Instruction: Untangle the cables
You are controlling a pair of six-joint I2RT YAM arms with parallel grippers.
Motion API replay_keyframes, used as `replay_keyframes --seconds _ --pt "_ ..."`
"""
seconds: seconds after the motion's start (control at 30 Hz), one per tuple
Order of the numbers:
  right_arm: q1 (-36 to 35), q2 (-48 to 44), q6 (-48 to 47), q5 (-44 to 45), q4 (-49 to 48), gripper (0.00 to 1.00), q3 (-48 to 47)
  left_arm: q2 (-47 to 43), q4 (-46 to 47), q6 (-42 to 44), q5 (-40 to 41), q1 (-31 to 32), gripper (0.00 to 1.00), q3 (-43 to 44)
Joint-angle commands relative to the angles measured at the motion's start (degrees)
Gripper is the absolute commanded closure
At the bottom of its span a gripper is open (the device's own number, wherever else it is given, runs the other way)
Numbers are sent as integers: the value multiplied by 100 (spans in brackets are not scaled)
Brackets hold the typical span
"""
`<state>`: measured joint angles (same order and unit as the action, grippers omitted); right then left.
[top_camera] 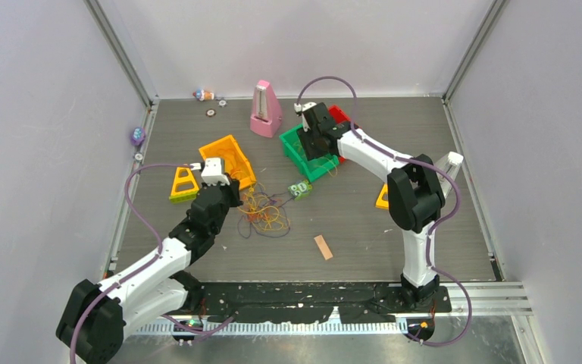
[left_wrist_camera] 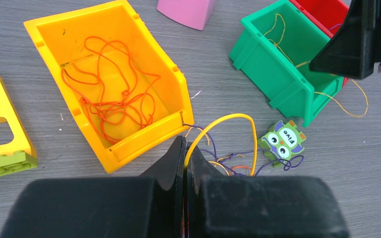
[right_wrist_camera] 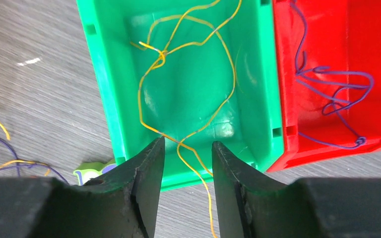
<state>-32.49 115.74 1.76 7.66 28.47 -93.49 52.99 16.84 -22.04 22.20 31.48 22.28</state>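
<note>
The left pincer is clamped shut on a thin yellow cable, which arches out from between its fingers and drops back into the loose tangle of orange, yellow and purple wires on the grey desk. That tangle lies between the orange plastic bin and a small green owl toy.

The sorting looks partly done. 1 orange cable is coiled in the orange bin. A purple cable sits in the red bin. A yellow-orange cable lies in the green bin.

The right pincer hangs over the green bin's near rim with its fingers apart and gripping nothing. The tail of that yellow-orange cable runs between them and trails out over the rim onto the desk.

The step in hand appears to be letting go of the yellow-orange cable in the green bin. To draw the yellow cable free of the heap next, the left arm should probably lift slowly and straight up, so that the loop slides out rather than tightening. Purple strands cross right under the arch and may ride up with it. If they do, a pause and a hold from the other arm would help. The right pincer should rise clear without snagging the trailing tail, or the cable could be dragged back out of the bin.
</note>
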Motion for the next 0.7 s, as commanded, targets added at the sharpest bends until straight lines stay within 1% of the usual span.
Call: replay_keyframes --seconds 0.0,0.03,0.1,0.27,0.43,0.63,0.67 --pt "20 -452 3 142 -15 52 -463 -13 101 25 -40 15 100 213" --pt "34 -484 -10 145 -14 51 -508 -9 105 25 -41 12 100 215" --pt "63 -512 -16 141 -49 41 -565 -9 100 25 -51 16 100 214" --pt "257 -505 27 -107 -103 32 -841 -13 92 21 -66 16 100 214" --pt "559 -364 179 -444 -277 19 -1205 -9 91 25 -58 16 100 222" --pt "781 120 363 -675 -217 17 -2022 41 100 26 -67 16 100 239" --pt "789 248 379 -838 -150 17 -2120 44 92 31 -66 16 100 241"
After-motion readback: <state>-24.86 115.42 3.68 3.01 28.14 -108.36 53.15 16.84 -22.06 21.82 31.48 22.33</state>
